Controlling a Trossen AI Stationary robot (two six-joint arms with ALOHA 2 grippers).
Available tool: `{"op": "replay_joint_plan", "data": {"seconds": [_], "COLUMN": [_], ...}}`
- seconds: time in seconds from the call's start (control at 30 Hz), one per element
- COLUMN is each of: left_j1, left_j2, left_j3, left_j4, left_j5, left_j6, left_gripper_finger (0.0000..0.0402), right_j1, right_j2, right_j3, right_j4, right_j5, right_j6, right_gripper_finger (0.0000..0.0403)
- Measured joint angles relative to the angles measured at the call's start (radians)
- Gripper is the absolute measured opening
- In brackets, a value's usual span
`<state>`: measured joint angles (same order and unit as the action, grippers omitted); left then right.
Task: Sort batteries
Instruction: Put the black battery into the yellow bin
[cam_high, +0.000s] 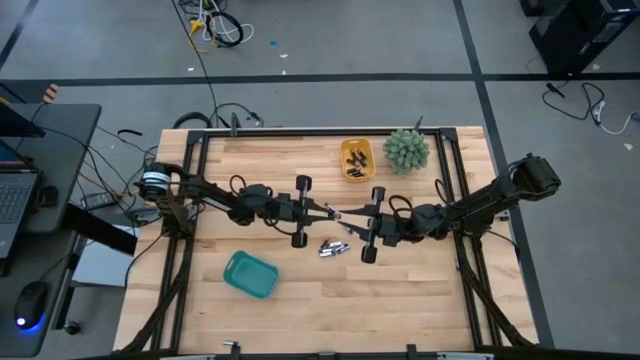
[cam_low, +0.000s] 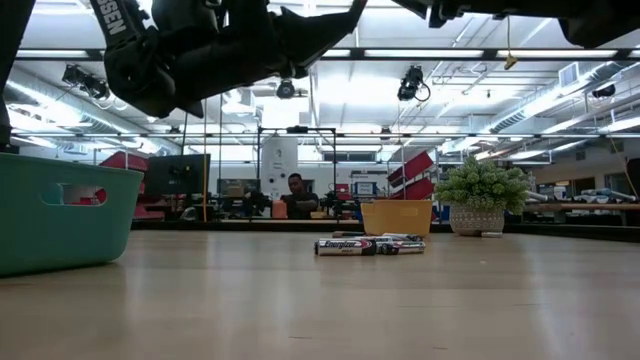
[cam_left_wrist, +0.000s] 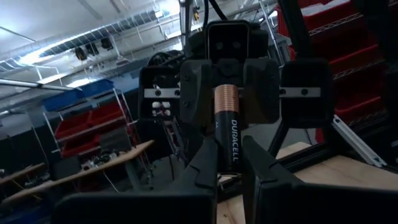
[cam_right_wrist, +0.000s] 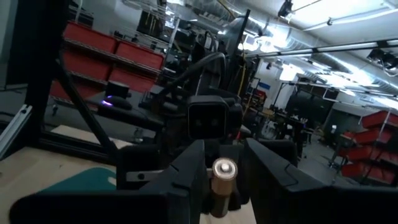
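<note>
A small, rigid, smooth-skinned battery (cam_left_wrist: 227, 127) is shown pinched at its black body by the closed left hand (cam_left_wrist: 229, 163) above the counter's (cam_high: 400, 300) centre, with the part-open right hand (cam_right_wrist: 224, 171) at its copper end, where slipping is judged likely.

Workshop/lab: red parts bins (cam_left_wrist: 87, 127), strip lights (cam_low: 440, 52), benches.
</note>
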<state>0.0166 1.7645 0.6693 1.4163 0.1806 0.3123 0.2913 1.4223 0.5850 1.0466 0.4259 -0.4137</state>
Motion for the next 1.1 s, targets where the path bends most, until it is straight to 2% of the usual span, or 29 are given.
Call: {"op": "replay_joint_plan", "data": {"seconds": [0.27,0.5,0.83,0.97,1.1], "left_j1": [0.000,-0.005,-0.006,-0.006,-0.006], "left_j2": [0.001,0.001,0.001,0.001,0.001], "left_j3": [0.007,0.073,0.082,0.082,0.082], "left_j4": [0.028,-0.075,-0.076,-0.076,-0.080], "left_j5": [-0.010,-0.012,-0.002,-0.002,-0.002], "left_j6": [0.003,0.065,0.076,0.071,0.062], "left_gripper_finger": [0.0017,0.0017,0.0017,0.0025,0.0056], "right_j1": [-0.001,-0.020,-0.021,-0.021,-0.021], "right_j2": [0.000,0.000,0.000,0.000,0.000], "right_j3": [0.000,0.000,0.000,0.000,0.000], "right_j4": [0.003,0.008,0.021,0.019,0.013], "right_j5": [0.000,0.000,-0.001,-0.001,-0.002], "right_j6": [0.002,0.024,0.012,0.006,-0.005], "right_gripper_finger": [0.0099,0.0099,0.0112,0.0093,0.0051]}}
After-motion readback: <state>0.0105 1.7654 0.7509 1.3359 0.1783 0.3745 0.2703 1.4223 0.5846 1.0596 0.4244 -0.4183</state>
